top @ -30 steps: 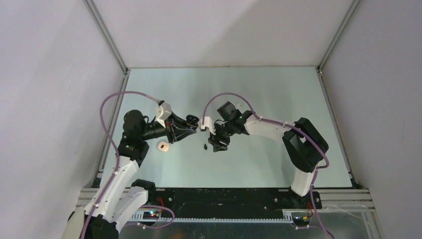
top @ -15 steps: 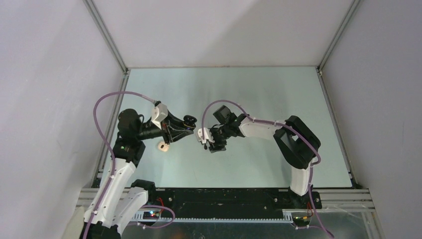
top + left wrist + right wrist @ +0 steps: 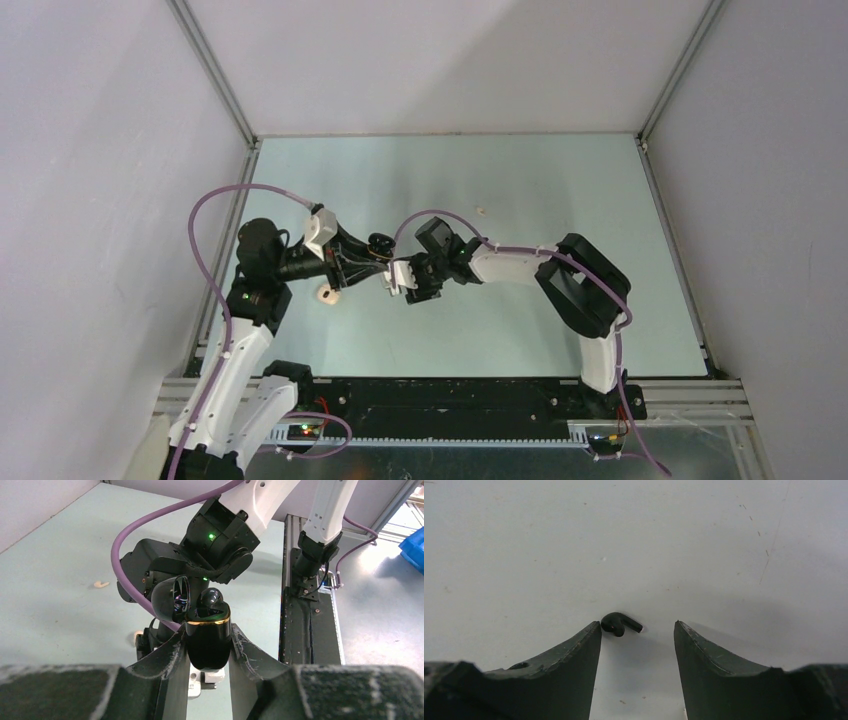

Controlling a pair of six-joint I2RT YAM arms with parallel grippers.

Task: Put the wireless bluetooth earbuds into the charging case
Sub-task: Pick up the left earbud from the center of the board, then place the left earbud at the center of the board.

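My left gripper (image 3: 207,630) is shut on the black charging case (image 3: 208,642), which has a gold rim, and holds it upright above the table. Its lid (image 3: 170,597) stands open and one black earbud (image 3: 211,598) sits in it. In the top view the left gripper (image 3: 372,252) and the case (image 3: 379,243) are just left of the right gripper (image 3: 400,282). My right gripper (image 3: 638,625) is open and low over the table. A loose black earbud (image 3: 620,623) lies at the tip of its left finger (image 3: 579,655). The right gripper hides that bud from the top view.
A small beige case (image 3: 327,293) lies on the table below the left gripper. A pale earbud (image 3: 481,211) lies further back; it also shows in the left wrist view (image 3: 101,584). The right arm's wrist (image 3: 210,545) is close behind the held case.
My right gripper has moved left and toward the near edge, coming over the loose black earbud. My left gripper has drawn back a little with the case.
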